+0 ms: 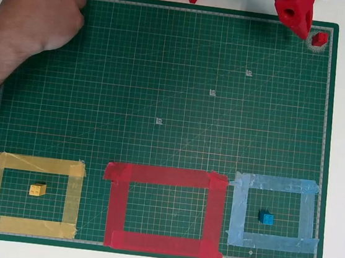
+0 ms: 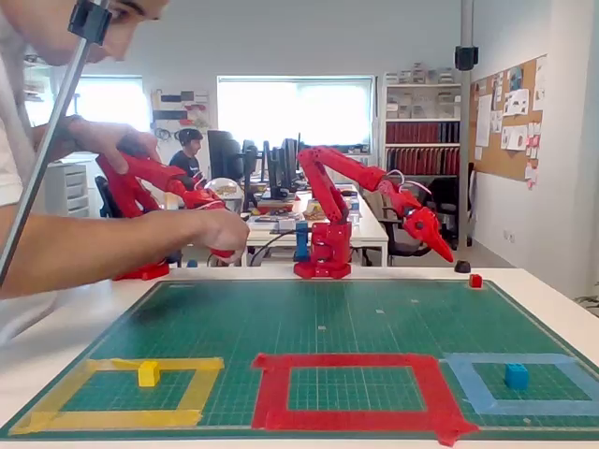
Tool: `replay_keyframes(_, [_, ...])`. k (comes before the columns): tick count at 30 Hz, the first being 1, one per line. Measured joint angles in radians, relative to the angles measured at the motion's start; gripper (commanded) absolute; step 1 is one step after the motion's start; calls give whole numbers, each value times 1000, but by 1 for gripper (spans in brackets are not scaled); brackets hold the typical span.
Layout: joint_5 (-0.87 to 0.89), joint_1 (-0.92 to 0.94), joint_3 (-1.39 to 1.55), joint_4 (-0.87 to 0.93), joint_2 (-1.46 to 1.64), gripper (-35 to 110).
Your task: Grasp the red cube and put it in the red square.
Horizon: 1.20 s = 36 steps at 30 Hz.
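Note:
The red cube [image 1: 320,39] sits at the far right corner of the green mat, also seen as the red cube [image 2: 475,281] in the fixed view. My red gripper [image 1: 304,31] hovers just left of it, slightly above the mat, not touching it. From the side, the gripper [image 2: 443,252] points down with its fingers together in one tip and nothing in it. The red square [image 1: 167,177] of wide tape lies at the middle of the mat's near edge with nothing inside; the fixed view shows the red square [image 2: 271,393] too.
A person's hand [image 1: 43,8] is above the mat's far left corner. A yellow block [image 1: 38,189] lies inside the yellow tape outline [image 1: 37,163]; a blue cube [image 1: 266,217] lies inside the light blue outline [image 1: 275,183]. The arm's base [image 2: 323,253] stands behind the mat [image 1: 166,72].

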Motion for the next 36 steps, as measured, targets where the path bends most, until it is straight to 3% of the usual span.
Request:
replay_keyframes(11, [0,-9,206,-310,77,5])
replay_keyframes(19, [-2,-9,275,-428,75,6])
replay_keyframes(36, [12,-9,327,-980,-282,11])
